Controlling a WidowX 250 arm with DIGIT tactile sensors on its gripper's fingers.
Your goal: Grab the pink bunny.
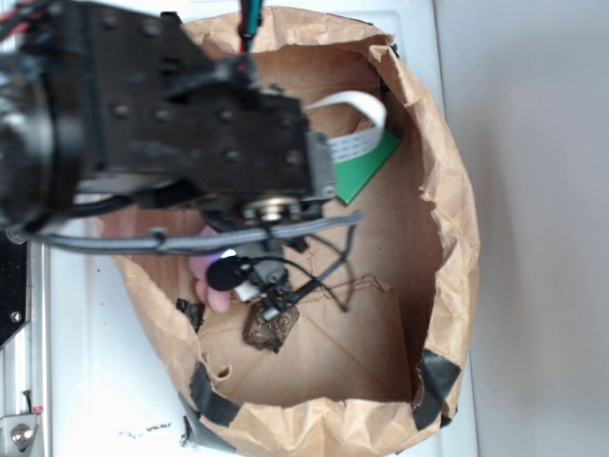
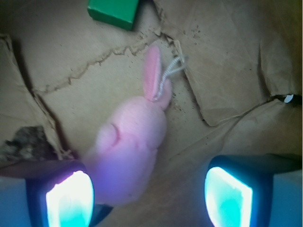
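The pink bunny (image 2: pixel 132 146) lies on the brown paper floor of the bag, ears pointing away, with a white string loop (image 2: pixel 171 72) by its ear. My gripper (image 2: pixel 149 198) is open just above it. The bunny's body sits inside the gap, close against the left finger pad (image 2: pixel 68 198), with a wide space to the right pad (image 2: pixel 227 196). In the exterior view the arm covers most of the bunny (image 1: pixel 205 271); only a pink patch shows beside the gripper (image 1: pixel 249 286).
A dark brown lump (image 2: pixel 21 142) (image 1: pixel 271 327) lies just left of the bunny. A green block (image 2: pixel 113 12) (image 1: pixel 366 167) rests farther back. The crumpled paper bag walls (image 1: pixel 447 238) surround everything, standing on a white surface.
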